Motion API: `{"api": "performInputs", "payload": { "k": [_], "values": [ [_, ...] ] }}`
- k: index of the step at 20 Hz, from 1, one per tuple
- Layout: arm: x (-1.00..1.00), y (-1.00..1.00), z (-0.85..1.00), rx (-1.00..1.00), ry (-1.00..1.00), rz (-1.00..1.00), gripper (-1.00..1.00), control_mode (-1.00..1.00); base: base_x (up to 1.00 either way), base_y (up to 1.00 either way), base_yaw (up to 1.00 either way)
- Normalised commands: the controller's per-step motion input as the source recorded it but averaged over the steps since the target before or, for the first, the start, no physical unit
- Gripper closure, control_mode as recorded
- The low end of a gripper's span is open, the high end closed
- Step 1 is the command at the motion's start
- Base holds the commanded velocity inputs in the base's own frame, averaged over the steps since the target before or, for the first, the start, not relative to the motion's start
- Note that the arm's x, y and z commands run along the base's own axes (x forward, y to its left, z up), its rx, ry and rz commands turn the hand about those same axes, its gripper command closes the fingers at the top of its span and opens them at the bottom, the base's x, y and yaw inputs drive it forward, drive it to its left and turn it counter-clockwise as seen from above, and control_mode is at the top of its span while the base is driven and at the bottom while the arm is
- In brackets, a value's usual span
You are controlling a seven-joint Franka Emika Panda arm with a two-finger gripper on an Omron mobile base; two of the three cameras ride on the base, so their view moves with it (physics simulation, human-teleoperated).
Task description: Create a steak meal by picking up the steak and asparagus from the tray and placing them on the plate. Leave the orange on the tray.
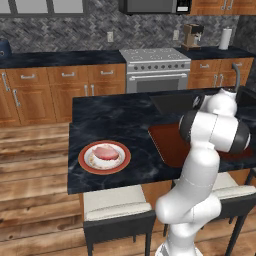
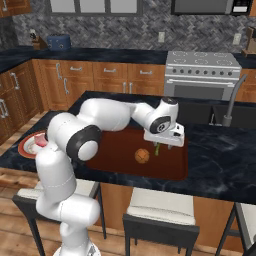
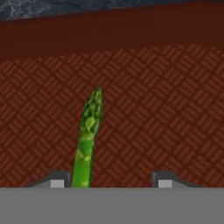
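Gripper low over the asparagus on the tray

The asparagus was a thin bright-green stalk with a scaly pointed tip, lying on the tray's woven red-brown floor. In the right base view the arm reached from lower left to centre frame, gripper pointing down. In the hand view the stalk ran bottom to top, tip upward, beside the left fingertip; jaws partly open, not yet touching it.
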Motion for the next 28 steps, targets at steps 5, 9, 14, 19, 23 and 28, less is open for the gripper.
{"api": "performInputs", "payload": {
  "k": [5, 9, 14, 19, 23, 28],
  "values": [
    [0.00, 0.51, -0.08, -0.04, 0.02, 0.00, 1.00, -1.00, 0.00, 0.00, 0.00],
    [-0.07, 0.35, 0.03, 0.00, 0.00, 0.00, 1.00, -1.00, 0.00, 0.00, 0.00],
    [-0.24, 0.10, 0.50, 0.00, -0.01, 0.01, 1.00, -1.00, 0.00, 0.00, 0.00],
    [-0.24, 0.00, 1.00, 0.00, -0.07, 0.02, 1.00, -1.00, 0.00, 0.00, 0.00],
    [-0.45, 0.17, 0.80, -0.01, -0.06, 0.11, 1.00, -1.00, 0.00, 0.00, 0.00],
    [-0.47, 0.51, 0.43, 0.00, -0.08, 0.20, 1.00, -1.00, 0.00, 0.00, 0.00]
  ]
}}
